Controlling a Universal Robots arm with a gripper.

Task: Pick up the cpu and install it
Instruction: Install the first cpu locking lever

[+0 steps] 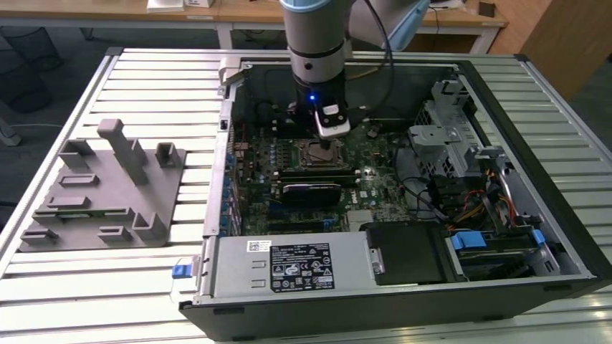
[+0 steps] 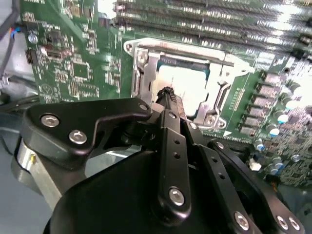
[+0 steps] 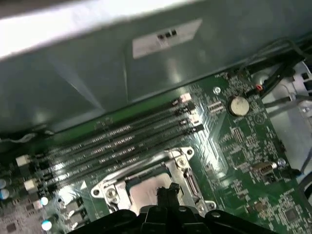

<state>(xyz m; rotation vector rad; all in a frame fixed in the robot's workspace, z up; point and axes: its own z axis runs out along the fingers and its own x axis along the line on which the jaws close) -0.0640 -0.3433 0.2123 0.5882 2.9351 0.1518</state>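
Note:
The cpu (image 2: 190,83) lies flat inside the socket frame (image 2: 141,51) on the green motherboard (image 1: 373,183); its pale silver top also shows in the first wrist view (image 3: 144,191). My gripper (image 1: 330,147) hangs straight above the socket inside the open computer case. Its black fingertips (image 2: 168,93) are pressed together, shut, with nothing between them. They sit right over one edge of the cpu, and I cannot tell whether they touch it. The same tips (image 3: 168,191) cover part of the chip in the first wrist view.
A grey plastic block with upright posts (image 1: 100,190) stands on the slatted table at the exterior view's left. Memory slots (image 3: 122,141) run beside the socket. A power supply (image 1: 287,265) and a drive cage with cables (image 1: 459,154) crowd the case.

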